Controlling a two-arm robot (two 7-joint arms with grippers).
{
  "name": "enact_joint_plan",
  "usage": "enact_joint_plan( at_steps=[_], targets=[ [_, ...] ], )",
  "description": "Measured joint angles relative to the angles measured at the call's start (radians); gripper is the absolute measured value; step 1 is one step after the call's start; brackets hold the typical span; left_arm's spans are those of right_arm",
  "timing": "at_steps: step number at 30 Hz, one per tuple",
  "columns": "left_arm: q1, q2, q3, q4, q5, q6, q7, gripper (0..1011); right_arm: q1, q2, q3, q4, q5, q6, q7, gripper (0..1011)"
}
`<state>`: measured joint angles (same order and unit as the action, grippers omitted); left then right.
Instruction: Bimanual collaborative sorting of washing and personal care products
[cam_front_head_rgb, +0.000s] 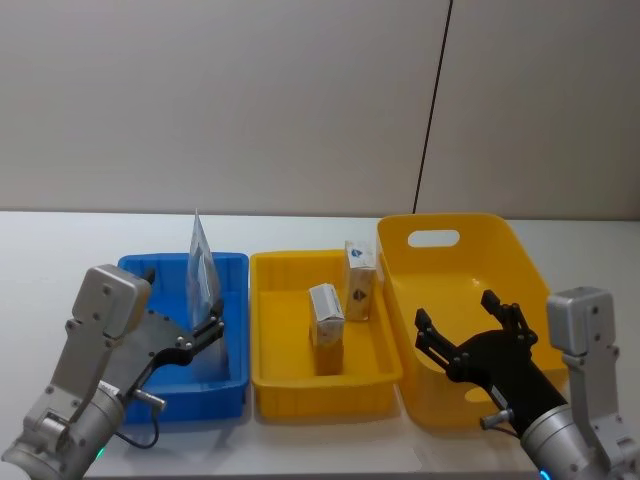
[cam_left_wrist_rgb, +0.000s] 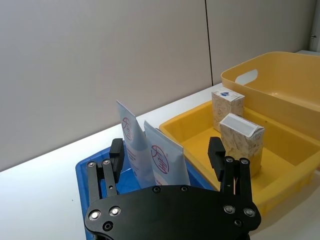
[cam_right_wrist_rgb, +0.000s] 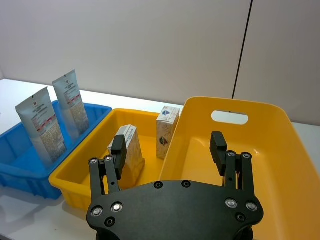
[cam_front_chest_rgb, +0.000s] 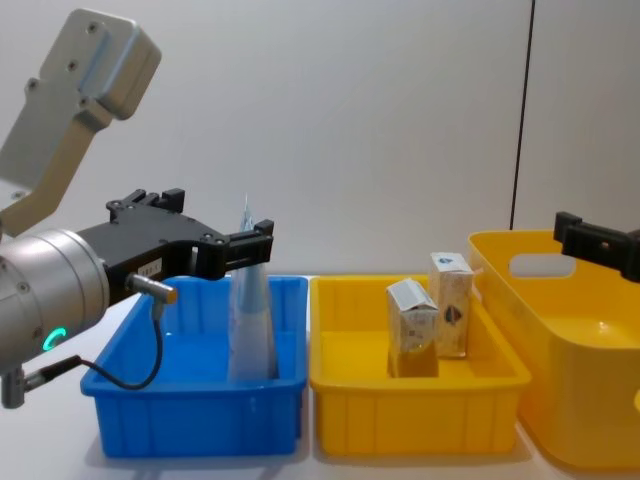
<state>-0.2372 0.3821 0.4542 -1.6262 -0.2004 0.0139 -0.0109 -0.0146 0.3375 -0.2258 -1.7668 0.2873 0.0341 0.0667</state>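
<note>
The two silvery-blue squeeze tubes (cam_right_wrist_rgb: 40, 125) are standing upright, wide crimped ends up, one right behind the other in the blue bin (cam_front_head_rgb: 190, 400). That bin sits just beside the left side of the middle yellow tray (cam_front_head_rgb: 325, 395). Inside the tray are the two little tan-and-white cartons (cam_front_head_rgb: 326, 315) with the blue mark, both upright. One is about mid-tray and the other is toward the tray's back right corner; they're close together, but I can't tell if they touch. The left gripper (cam_left_wrist_rgb: 166, 156) hangs over the blue bin, left of the tray. Its fingers are spread wide with nothing in them, and the tubes are just past the fingertips. The right gripper (cam_right_wrist_rgb: 168, 149) hovers over the big yellow basket (cam_front_head_rgb: 480, 250), which is snug against the tray's right side. It's also spread wide and empty-handed. All three containers sit in a row on the white table (cam_front_head_rgb: 60, 250).
</note>
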Motion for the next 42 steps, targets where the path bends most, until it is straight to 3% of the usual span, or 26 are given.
enact_joint_plan(
  at_steps=[33, 38, 42],
  targets=[
    [0.000, 0.000, 0.000, 0.000, 0.000, 0.000, 0.000, 1002, 0.001, 0.000, 0.000, 0.000, -0.001, 0.003, 0.000, 1003],
    [0.000, 0.000, 0.000, 0.000, 0.000, 0.000, 0.000, 1002, 0.010, 0.008, -0.004, -0.015, -0.010, 0.039, 0.002, 1003],
    [0.000, 0.000, 0.000, 0.000, 0.000, 0.000, 0.000, 1001, 0.027, 0.015, -0.007, -0.035, -0.015, 0.106, 0.004, 1003]
  ],
)
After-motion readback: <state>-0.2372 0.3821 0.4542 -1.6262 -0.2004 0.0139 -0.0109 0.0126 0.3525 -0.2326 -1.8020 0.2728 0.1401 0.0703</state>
